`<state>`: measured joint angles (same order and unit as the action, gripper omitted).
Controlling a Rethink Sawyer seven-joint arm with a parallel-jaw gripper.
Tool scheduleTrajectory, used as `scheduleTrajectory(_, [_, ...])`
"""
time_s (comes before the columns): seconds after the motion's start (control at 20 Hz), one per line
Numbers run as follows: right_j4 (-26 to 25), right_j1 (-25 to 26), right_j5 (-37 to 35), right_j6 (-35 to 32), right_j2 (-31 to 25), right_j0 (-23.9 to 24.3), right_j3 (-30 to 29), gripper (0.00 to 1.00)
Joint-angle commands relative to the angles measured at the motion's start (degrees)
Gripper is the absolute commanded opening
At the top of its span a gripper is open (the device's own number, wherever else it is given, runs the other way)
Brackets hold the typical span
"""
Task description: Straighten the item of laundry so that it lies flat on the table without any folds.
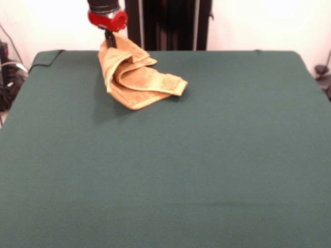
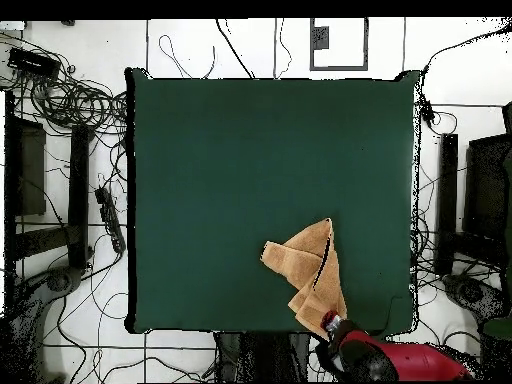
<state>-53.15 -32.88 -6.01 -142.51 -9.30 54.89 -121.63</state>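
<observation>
Arm cut off by top edge in front view, only red wrist showing. Gripper tips buried in towel corner; finger state unreadable. Towel's inner layers hidden under its own folds, tag not findable. Table front edge cropped at bottom.

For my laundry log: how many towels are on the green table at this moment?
1. The towel lies crumpled near the table's far edge in the front view, one end lifted by the gripper. No other shows.

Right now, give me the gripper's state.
Gripper: shut on the towel, lifting one corner off the table.
</observation>
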Motion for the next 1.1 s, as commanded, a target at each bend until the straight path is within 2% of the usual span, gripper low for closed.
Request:
scheduleTrajectory(0.05, [-3.08, -1.01, -6.70, 9.39, -4.81, 0.13, 2.64, 0.00])
scheduleTrajectory(0.55, [-4.84, 1.99, -5.85, 9.89, -7.23, 1.63, 4.04, 0.00])
scheduleTrajectory(0.85, [-6.05, 3.00, -9.59, 18.72, -14.66, 7.18, 3.39, 0.00])
scheduleTrajectory(1.1, [-7.80, 3.53, -10.10, 20.04, -17.80, 8.27, 4.45, 0.00])
